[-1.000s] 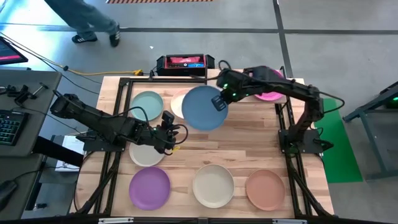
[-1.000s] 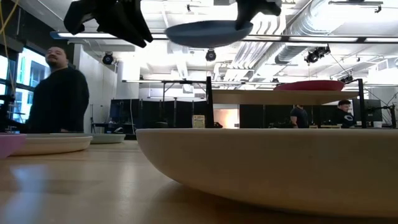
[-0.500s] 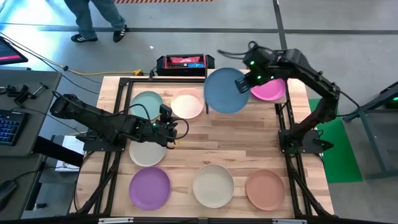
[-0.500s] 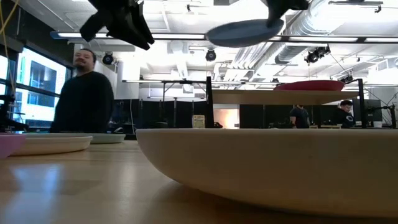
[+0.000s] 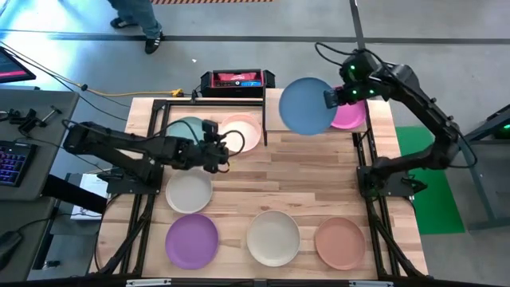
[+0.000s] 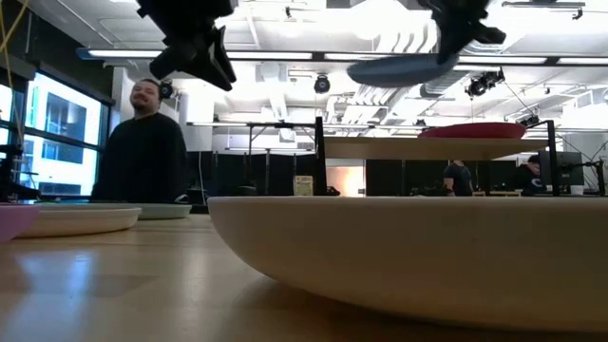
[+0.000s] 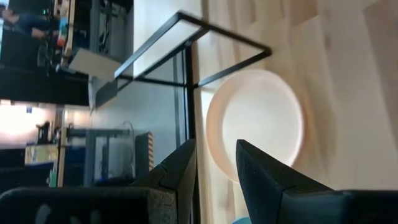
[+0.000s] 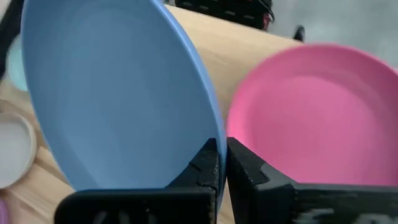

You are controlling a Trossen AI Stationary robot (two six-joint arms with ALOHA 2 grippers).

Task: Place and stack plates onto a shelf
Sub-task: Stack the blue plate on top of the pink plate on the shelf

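Right hand [image 5: 329, 99]: you had it clamped on the rim of the blue plate [image 5: 307, 106], held in the air at the upper right of the high view, beside the magenta plate [image 5: 351, 115]
Magenta plate: lay on the shelf [image 6: 418, 147]
Left hand [image 5: 224, 148]: your fingers stood slightly apart, holding nothing, at centre left over the pale pink plate [image 5: 244, 132]
Teal plate [image 5: 185, 128]: just left of the pink one
Grey plate [image 5: 189, 192]: on the worktop [image 5: 303, 183], below your left hand
Bottom row: purple plate [image 5: 191, 239], cream plate [image 5: 273, 237], salmon-brown plate [image 5: 339, 242]
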